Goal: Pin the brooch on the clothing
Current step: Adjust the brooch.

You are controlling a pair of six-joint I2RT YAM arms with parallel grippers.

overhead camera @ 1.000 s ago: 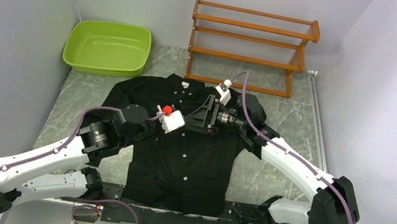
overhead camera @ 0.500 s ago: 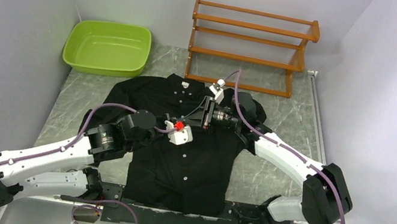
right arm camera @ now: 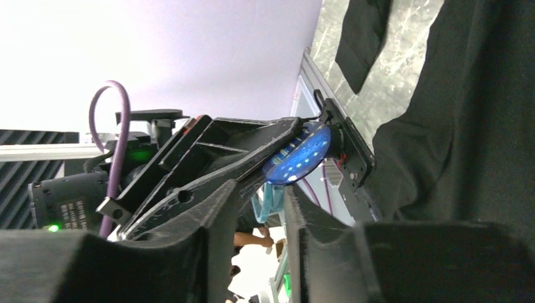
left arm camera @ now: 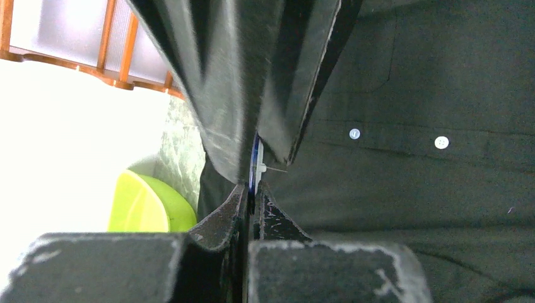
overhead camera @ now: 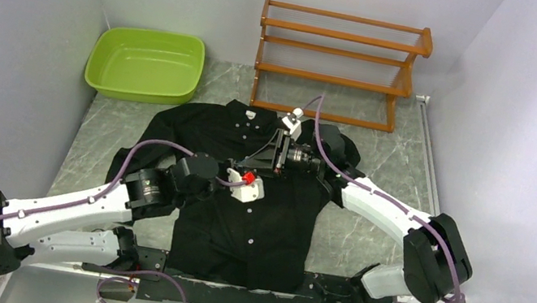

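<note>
Two tools meeting on one small brooch above the shirt

Our left tool (left arm camera: 252, 188) is pressed together on the brooch (left arm camera: 255, 163). In the left wrist view the brooch shows edge-on as a thin blue disc with a fine pin (left arm camera: 276, 169) sticking out to one side. From the right wrist the same disc shows its round blue face, pinched in the left tool's tips. The brooch hangs in the air over the chest of the black shirt (overhead camera: 236, 228), which lies spread and buttoned on the marbled surface (overhead camera: 367, 234). It is not yet on the cloth.

Our right tool (right arm camera: 262, 187) reaches in from the opposite side with its fingers narrowly apart and their tips right at the disc. We cannot tell whether they bear on it or only flank it.

We judge this step to be a shared grip or a handover. To do it well, we should hold the left pinch firm until the right tips sit square on the disc and clear of the pin, which looks thin enough to bend. The piece is small and looks slick, so a skewed squeeze could flip it out. After that we would lower it beside the button row (left arm camera: 354, 133), pin leading at a shallow angle, so that it catches the cloth rather than shoving the shirt along the surface
</note>
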